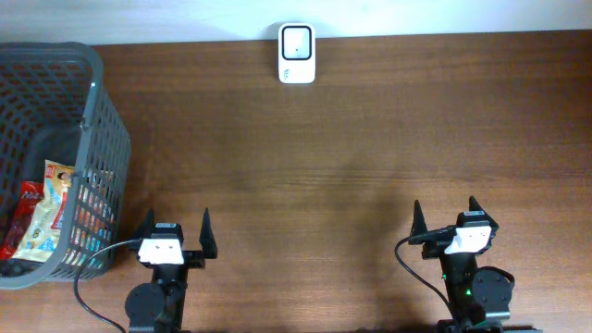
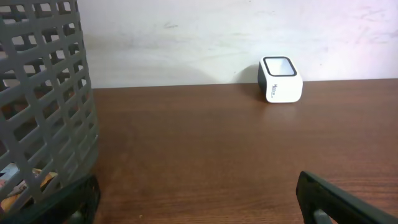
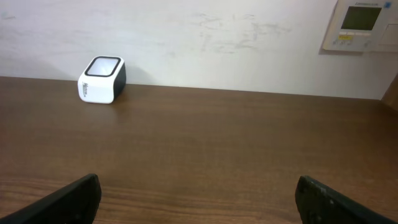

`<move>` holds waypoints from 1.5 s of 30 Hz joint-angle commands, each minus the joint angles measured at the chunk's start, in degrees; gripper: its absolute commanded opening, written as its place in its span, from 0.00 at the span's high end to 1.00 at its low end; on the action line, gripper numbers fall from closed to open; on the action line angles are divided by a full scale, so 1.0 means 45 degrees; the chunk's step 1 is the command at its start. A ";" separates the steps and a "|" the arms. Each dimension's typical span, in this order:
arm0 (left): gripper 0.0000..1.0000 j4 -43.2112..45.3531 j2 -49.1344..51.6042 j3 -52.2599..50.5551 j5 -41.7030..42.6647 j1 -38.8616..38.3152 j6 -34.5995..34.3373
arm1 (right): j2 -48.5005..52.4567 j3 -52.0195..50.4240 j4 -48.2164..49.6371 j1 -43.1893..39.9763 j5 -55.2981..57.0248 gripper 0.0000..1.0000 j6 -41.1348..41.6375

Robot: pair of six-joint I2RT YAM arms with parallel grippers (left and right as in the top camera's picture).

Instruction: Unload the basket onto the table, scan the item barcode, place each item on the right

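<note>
At lower left, snack packets (image 1: pixel 42 208) are lying in the basket (image 1: pixel 104 139) just beside the left gripper (image 1: pixel 176 227), whose jaws are gaping, empty.

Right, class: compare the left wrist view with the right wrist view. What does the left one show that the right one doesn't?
Only the left wrist view shows the grey mesh basket, filling its left side, with colourful packets glimpsed through the mesh. Only the right wrist view shows the wall control panel, top right. Both share the white scanner against the wall and the brown table.
</note>
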 commanded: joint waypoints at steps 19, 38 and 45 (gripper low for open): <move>0.01 -0.0019 -0.0112 -0.0068 0.0189 0.0034 0.0199 | -0.0083 -0.0092 -0.0053 0.0073 0.0248 0.01 0.0039; 0.01 -0.0015 -0.0112 -0.0068 0.0199 0.0034 0.0199 | -0.0083 -0.0092 -0.0053 0.0068 0.0248 0.01 0.0039; 0.01 0.1880 -0.0112 -0.0063 0.6071 0.0034 -0.2278 | -0.0083 -0.0092 -0.0053 0.0068 0.0248 0.01 0.0039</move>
